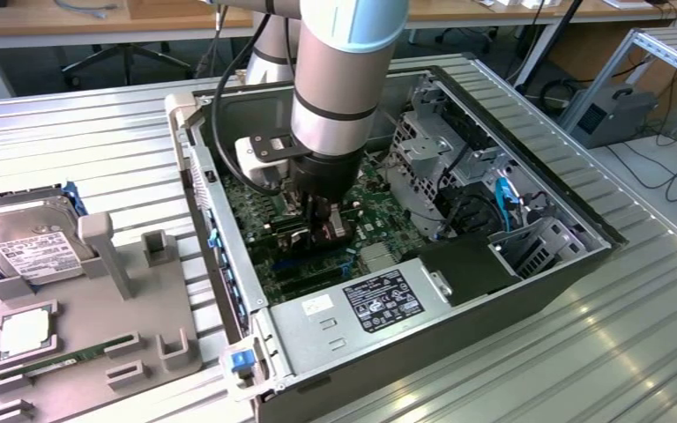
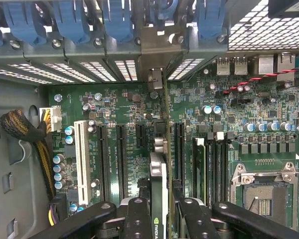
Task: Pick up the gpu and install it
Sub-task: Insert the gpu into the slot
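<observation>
So the gripper (image 2: 159,211) is down inside the open PC case (image 1: 574,264), clamped on the gpu (image 2: 158,169), which stands edge-on over the motherboard (image 2: 119,109). Outside, a hard drive (image 1: 27,242) sits in the grey tray (image 1: 138,326).

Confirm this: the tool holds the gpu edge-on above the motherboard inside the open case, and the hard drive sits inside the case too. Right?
Not quite. The hard drive lies outside the case, on the fixture at the exterior view's left. The rest stands: the tool holds the gpu edge-on above the motherboard, as the wrist view shows.
</observation>
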Tool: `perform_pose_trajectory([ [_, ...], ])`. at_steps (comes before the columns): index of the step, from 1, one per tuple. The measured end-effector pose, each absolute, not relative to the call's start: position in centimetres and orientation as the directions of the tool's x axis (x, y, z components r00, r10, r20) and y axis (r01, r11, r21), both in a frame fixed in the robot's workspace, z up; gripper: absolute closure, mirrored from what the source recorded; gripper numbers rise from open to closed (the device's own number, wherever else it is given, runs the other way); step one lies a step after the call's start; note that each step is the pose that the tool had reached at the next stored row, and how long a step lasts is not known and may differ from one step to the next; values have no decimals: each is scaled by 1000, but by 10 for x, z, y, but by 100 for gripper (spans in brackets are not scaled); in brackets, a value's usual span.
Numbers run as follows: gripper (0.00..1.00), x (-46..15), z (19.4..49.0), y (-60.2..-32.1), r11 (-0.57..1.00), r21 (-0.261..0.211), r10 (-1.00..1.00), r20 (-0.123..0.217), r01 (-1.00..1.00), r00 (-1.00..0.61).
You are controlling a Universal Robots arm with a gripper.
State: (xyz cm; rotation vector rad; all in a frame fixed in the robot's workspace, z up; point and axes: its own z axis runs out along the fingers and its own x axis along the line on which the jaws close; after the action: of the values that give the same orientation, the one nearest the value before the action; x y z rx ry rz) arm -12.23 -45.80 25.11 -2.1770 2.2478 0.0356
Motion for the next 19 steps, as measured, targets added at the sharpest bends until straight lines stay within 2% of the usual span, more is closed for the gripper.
perform_pose_trajectory([
  [19, 73, -122, 251, -458, 32, 8, -999, -25, -999, -32],
])
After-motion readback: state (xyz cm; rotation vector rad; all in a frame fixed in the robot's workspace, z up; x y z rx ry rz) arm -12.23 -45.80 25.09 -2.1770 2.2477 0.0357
